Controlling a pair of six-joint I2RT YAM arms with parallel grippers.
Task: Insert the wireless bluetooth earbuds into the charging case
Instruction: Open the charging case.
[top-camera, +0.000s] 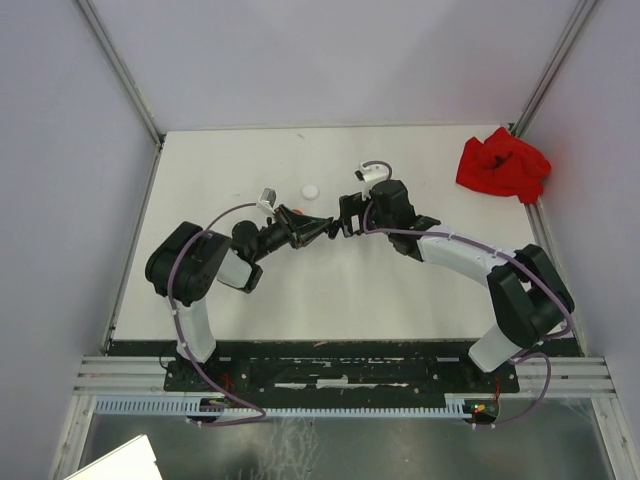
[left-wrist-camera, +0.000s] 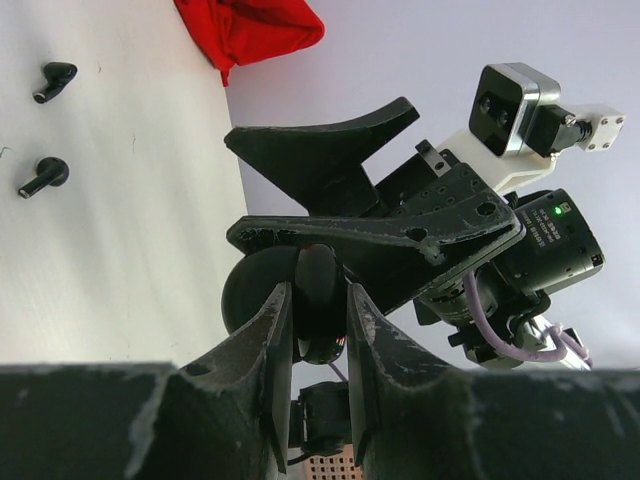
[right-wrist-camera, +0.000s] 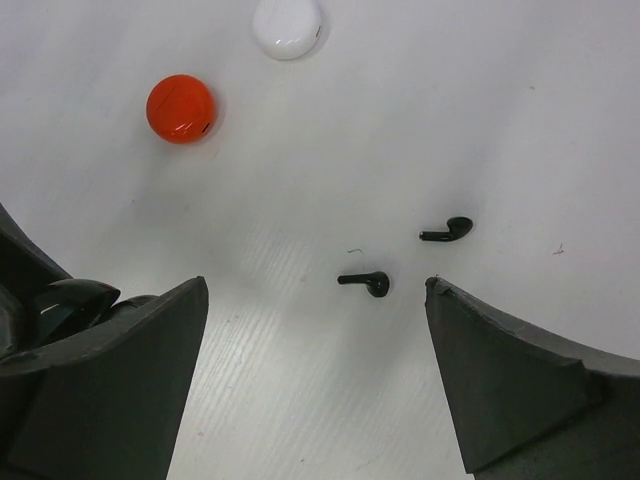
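Two black earbuds lie on the white table, one (right-wrist-camera: 365, 283) between my right gripper's fingers and one (right-wrist-camera: 448, 231) just beyond; both show in the left wrist view (left-wrist-camera: 42, 177) (left-wrist-camera: 55, 80). My right gripper (right-wrist-camera: 317, 285) is open and empty above them, and it shows in the top view (top-camera: 345, 215). My left gripper (left-wrist-camera: 317, 292) is shut on a glossy black round charging case (left-wrist-camera: 320, 300), held off the table beside the right gripper. I cannot tell if the case is open. The left gripper (top-camera: 322, 228) meets the right gripper mid-table.
A red round case (right-wrist-camera: 180, 108) and a white round case (right-wrist-camera: 288, 25) lie on the table beyond the earbuds; the white one shows in the top view (top-camera: 310, 191). A red cloth (top-camera: 503, 165) lies at the far right corner. Walls enclose the table.
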